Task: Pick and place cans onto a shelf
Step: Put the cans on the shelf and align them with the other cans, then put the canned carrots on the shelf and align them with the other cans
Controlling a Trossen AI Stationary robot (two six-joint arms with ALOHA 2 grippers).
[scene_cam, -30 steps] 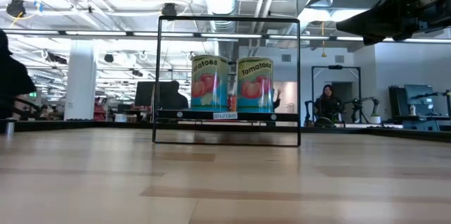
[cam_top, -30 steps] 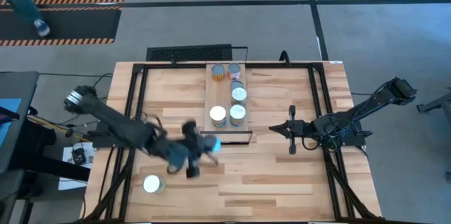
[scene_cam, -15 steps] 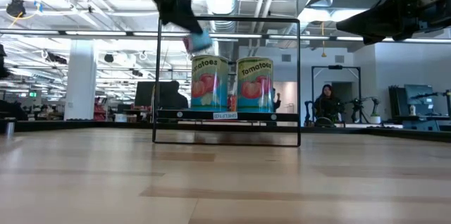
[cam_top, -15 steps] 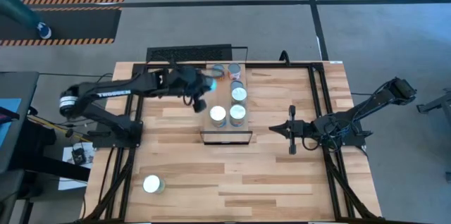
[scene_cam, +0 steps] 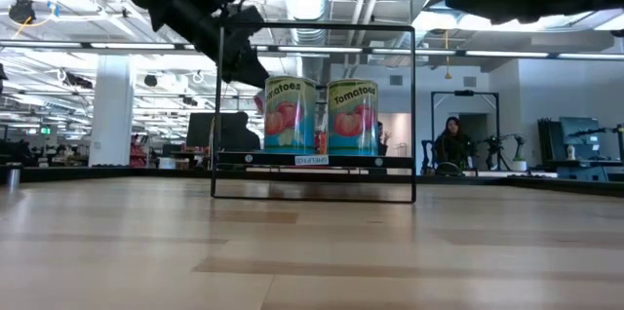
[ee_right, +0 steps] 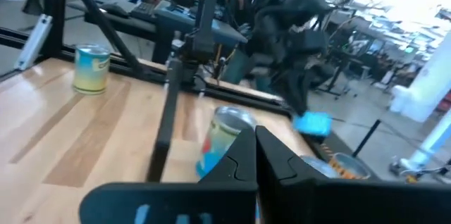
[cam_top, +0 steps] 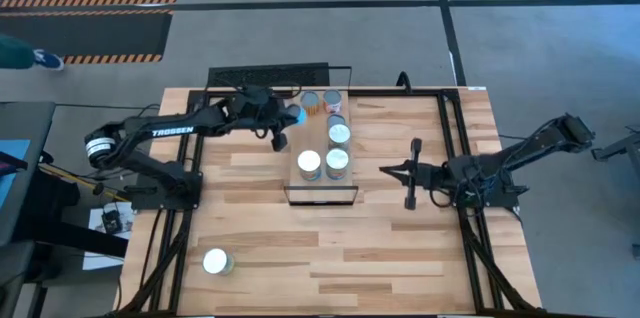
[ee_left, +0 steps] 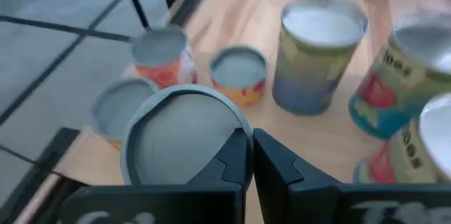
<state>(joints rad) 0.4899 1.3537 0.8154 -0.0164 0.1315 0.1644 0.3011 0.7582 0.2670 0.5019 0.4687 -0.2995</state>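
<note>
Nearest, well in front of the shelf's near end and off to its left, a loose tin with a pale round top stands alone on the planks. The shelf itself is a long light-wood board in a thin black metal frame. Just right of its near end the right gripper waits, fingers pressed together on nothing.

At the shelf's near end two tall tomato-labelled tins stand upright side by side, a third tin behind them. Farther along, at the far end, sit two short orange-banded tins.

Over the shelf's far left corner hangs the left gripper, its fingers nipped tight on the edge of a small pale-blue round tin with a flat grey top. The tin is carried off to one side of the fingers, not between them.

Such a tin is probably rigid and fairly light, with smooth, slippery walls. A pinch at the edge lets it swing or tilt, so it wants a slow, level set-down. A hold across the body, midway up, would be steadier. The neighbours look easy to knock over.
</note>
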